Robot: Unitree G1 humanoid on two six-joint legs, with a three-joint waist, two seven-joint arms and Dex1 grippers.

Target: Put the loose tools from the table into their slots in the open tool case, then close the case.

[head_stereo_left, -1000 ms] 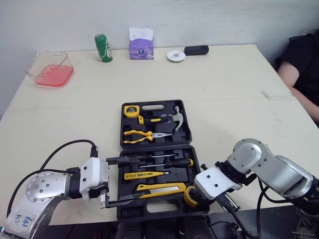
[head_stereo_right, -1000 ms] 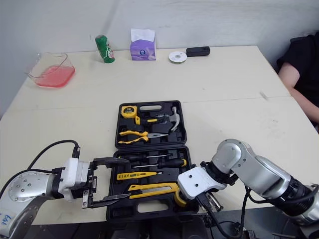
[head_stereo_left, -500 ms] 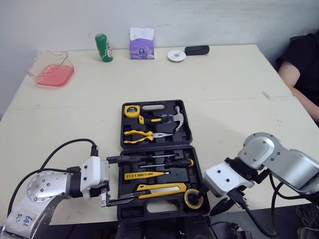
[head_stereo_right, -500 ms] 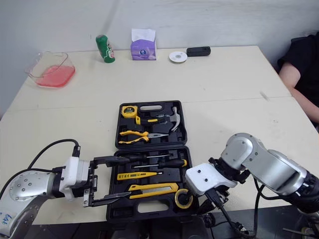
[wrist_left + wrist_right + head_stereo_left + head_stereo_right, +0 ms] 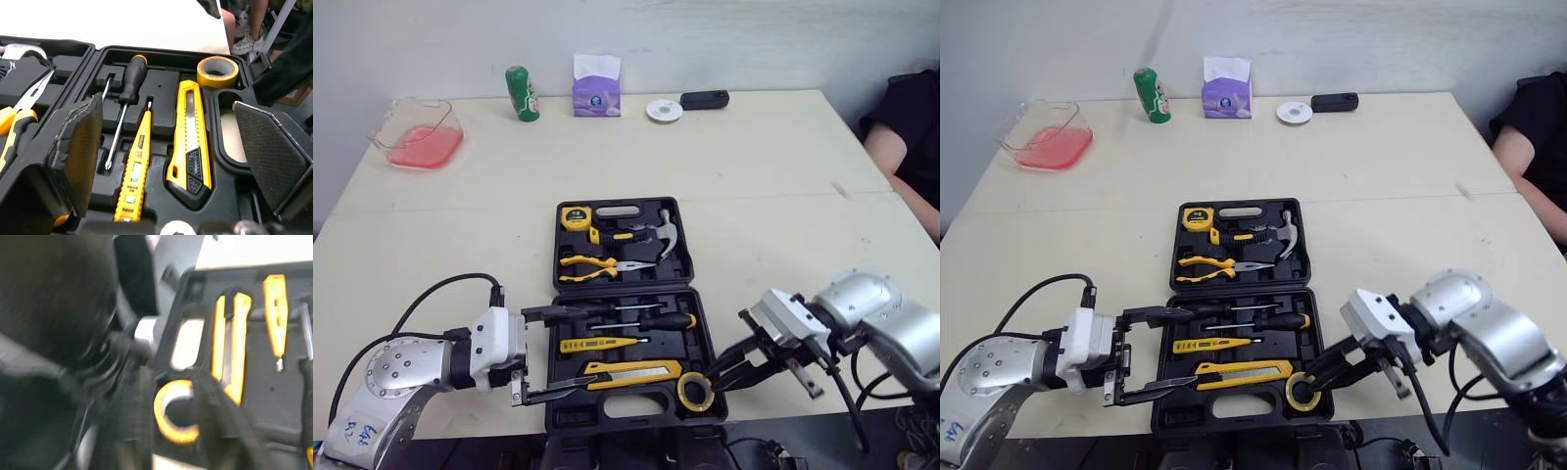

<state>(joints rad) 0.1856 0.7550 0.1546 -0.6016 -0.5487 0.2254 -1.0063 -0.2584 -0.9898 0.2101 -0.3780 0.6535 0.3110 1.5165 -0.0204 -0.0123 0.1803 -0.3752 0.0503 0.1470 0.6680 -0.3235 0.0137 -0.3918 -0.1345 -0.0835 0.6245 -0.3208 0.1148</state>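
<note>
Right gripper (image 5: pixel 717 380) is low over the near right corner of the case (image 5: pixel 675 269), jaws parted. The tape (image 5: pixel 695 392) lies right at its tips, a touch to the robot's left of them. The wrist view frames the ring between the two fingers, but whether either one touches it cannot be told. The tape is a glossy yellow ring lying flat, hole up, in its round pocket, so it has no long axis to line up on. The right arm is by far the nearer to it.

Left gripper (image 5: pixel 551 354) has its jaws spread wide, holding nothing, straddling the case's near left edge, with ribbed black pads facing inward.

The case is black moulded plastic, its hinge running left to right across the middle. The knife (image 5: pixel 631 372), yellow with a black grip, the slim yellow tester (image 5: pixel 597 344) and the black-handled screwdriver (image 5: pixel 656 320) all lie lengthwise left to right in the near half. The steel hammer (image 5: pixel 658 233) and yellow-handled pliers (image 5: pixel 597 264) sit in the far half.

Every slot looks filled, but more work on the tape seems next. The far half would fold toward the robot over that hinge line.
</note>
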